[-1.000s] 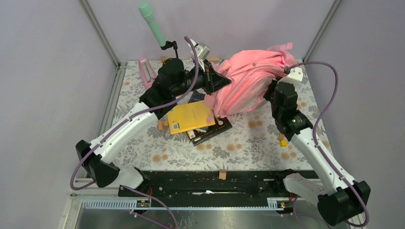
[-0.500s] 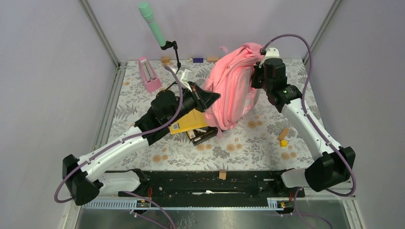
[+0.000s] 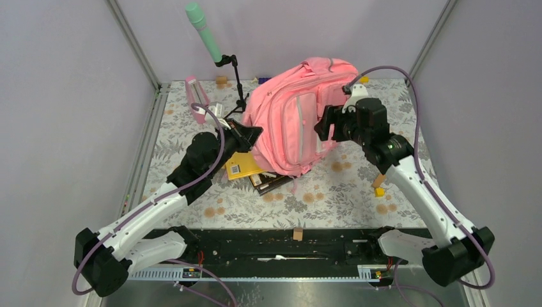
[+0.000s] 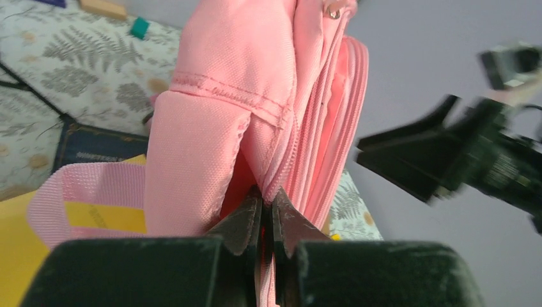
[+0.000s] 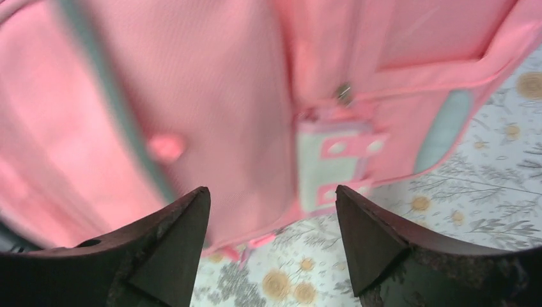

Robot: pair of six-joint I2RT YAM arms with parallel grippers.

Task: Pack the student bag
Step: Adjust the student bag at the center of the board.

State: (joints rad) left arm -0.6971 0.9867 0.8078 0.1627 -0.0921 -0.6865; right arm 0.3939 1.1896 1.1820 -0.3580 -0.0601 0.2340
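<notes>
The student bag [image 3: 291, 121], a large pink backpack with a grey strip, stands with its front pockets toward the top camera and leans over a stack of books. My left gripper [image 3: 254, 132] is at the bag's left edge, shut on a fold of pink fabric beside the zipper [image 4: 268, 190]. At the bag's right side my right gripper [image 3: 323, 125] is open. In its wrist view the gripper [image 5: 271, 188] has wide-apart jaws with nothing between them, and the bag's front [image 5: 211, 109] lies just beyond. A yellow book [image 3: 239, 167] lies on dark books [image 3: 271, 181], partly under the bag.
A pink metronome [image 3: 192, 84] and a green microphone [image 3: 203, 31] on a black stand are at the back left. Small wooden and yellow blocks [image 3: 379, 185] lie right of the bag. Another block [image 3: 297, 234] sits on the front rail. Walls close in three sides.
The bag swung from being held up crumpled and tilted between both grippers to standing with its front showing. My right gripper let go of it and opened. My left arm drew back toward the near left, still gripping.
</notes>
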